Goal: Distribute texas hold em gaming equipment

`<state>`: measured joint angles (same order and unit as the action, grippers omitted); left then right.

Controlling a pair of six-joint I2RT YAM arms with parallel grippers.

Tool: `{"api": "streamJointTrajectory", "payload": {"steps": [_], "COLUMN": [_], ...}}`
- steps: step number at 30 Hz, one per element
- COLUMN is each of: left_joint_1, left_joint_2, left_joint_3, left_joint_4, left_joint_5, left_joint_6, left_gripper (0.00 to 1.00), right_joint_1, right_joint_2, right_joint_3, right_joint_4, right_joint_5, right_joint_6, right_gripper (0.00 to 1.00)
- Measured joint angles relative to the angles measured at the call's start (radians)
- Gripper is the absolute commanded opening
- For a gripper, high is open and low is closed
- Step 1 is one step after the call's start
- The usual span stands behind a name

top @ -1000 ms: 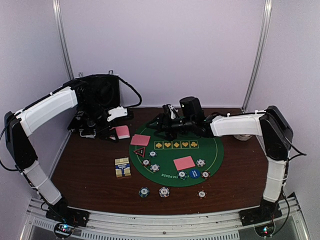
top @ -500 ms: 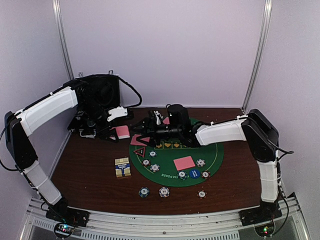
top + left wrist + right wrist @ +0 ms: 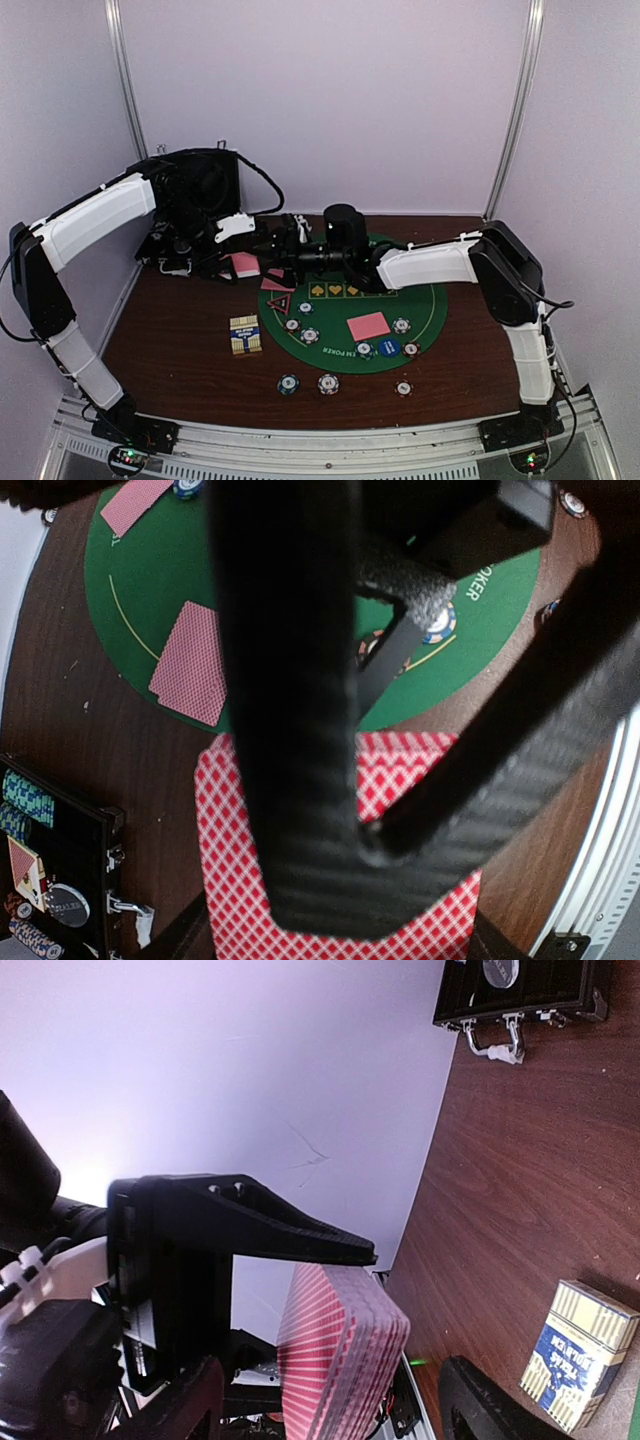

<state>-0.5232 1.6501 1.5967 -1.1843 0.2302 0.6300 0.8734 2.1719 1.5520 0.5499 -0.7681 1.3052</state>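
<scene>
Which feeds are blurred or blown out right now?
Left wrist: the right gripper's fingers smear as dark, out-of-focus bars across the frame; the card deck behind them is sharp. Right wrist: the wall glares white at left. Top external: evenly lit, no glare.

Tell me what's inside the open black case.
Showing: stacked teal chips, a round dealer button and what looks like a card. The rest of the case is out of frame or covered.

Soft, even light fills the overhead view with faint shadows; the left wrist view's black fingers (image 3: 290,680) are blurred, and the right wrist view's pale wall (image 3: 300,1060) glares.
</scene>
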Motion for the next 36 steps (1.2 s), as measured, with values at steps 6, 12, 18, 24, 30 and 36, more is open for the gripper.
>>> {"api": "streamJointTrajectory", "payload": {"steps": [6, 12, 18, 24, 30, 36], "left_joint_1": [0.0, 0.0, 0.0, 0.0, 0.0, 0.0], "left_joint_2": [0.0, 0.0, 0.0, 0.0, 0.001, 0.005], "left_joint_3": [0.003, 0.003, 0.003, 0.003, 0.003, 0.002], "left_joint_4": [0.0, 0.0, 0.0, 0.0, 0.0, 0.001], "left_joint_5": [0.002, 0.009, 0.013, 0.014, 0.015, 0.015], "left_joint_6": [0.0, 0.0, 0.0, 0.0, 0.0, 0.0], "left_gripper": [0.0, 0.0, 0.0, 0.0, 0.0, 0.0], "right_joint_1": [0.021, 0.03, 0.03, 0.026, 0.011, -0.006], "right_joint_2": [0.056, 0.092, 0.112, 0.114, 0.109, 0.078], "right_joint_3": [0.043, 0.1, 0.151, 0.163, 0.15, 0.111], "right_joint_4": [0.003, -0.003, -0.047, -0.119, -0.13, -0.132], "right_joint_5": [-0.018, -0.028, -0.034, -0.036, -0.037, -0.04], "right_joint_6": [0.026, 0.035, 0.033, 0.018, -0.005, -0.03], "right_gripper": [0.75, 0.73, 0.69, 0.65, 0.6, 0.53]}}
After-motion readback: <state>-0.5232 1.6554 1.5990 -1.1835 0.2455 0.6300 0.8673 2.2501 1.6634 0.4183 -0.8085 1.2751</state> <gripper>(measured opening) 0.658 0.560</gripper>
